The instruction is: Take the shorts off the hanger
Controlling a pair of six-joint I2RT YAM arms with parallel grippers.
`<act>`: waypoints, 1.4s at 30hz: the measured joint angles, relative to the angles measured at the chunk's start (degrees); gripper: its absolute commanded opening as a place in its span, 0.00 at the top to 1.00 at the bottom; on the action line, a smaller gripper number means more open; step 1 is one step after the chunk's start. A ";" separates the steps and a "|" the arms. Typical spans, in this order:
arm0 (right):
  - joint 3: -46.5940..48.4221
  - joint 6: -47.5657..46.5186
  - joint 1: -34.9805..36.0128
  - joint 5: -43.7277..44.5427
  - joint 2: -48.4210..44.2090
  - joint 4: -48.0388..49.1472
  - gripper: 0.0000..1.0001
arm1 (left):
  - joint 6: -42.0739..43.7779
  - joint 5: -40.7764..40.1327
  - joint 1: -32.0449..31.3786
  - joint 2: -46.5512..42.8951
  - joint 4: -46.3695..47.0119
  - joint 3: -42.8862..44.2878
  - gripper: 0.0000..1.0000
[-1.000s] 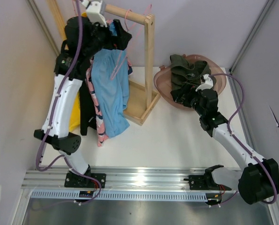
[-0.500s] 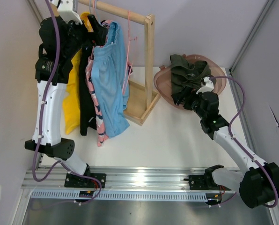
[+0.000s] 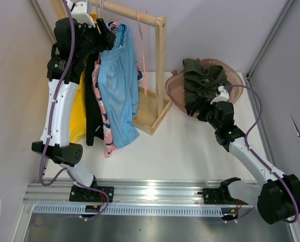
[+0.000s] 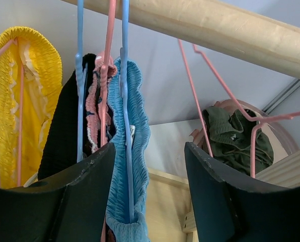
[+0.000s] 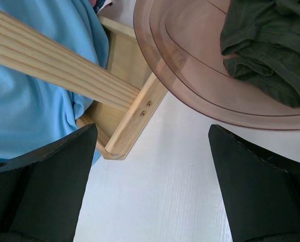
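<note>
Left gripper [image 4: 149, 154] is closing under the rail [image 4: 215, 25]; blue shorts [image 4: 136, 126], apparently untouched, are crowded by a black garment [image 4: 64, 133]. Right gripper [image 5: 152, 133] is spread wide near the bowl [image 5: 190, 85].

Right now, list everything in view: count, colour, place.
Wooden rack: 1, pale wood, table's back left.
Yellow garment: 1, yellow, rail's left end.
Black garment: 1, black, beside the yellow.
Patterned garment: 1, pink, between black and blue.
Blue shorts: 1, light blue, rightmost hung garment.
Empty hanger: 1, pink, right of shorts.
Bowl: 1, translucent brown, table's back right.
Green clothing: 1 pile, dark green, in bowl.
Table: 1, white, below.
Left gripper: 1, black, closing at the rail.
Right gripper: 1, black, open, beside the bowl.
</note>
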 measured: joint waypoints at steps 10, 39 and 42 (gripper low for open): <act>-0.52 0.00 0.00 0.37 -0.02 0.04 0.00 | 0.04 -0.31 0.00 0.22 0.44 -2.75 0.42; -0.81 -1.18 3.48 -0.55 0.00 -0.76 0.01 | -1.86 -1.64 0.09 10.34 -5.18 10.54 1.00; 4.98 -2.97 9.11 0.33 0.26 -3.82 0.01 | -2.36 -1.53 0.09 9.84 -5.40 10.56 1.00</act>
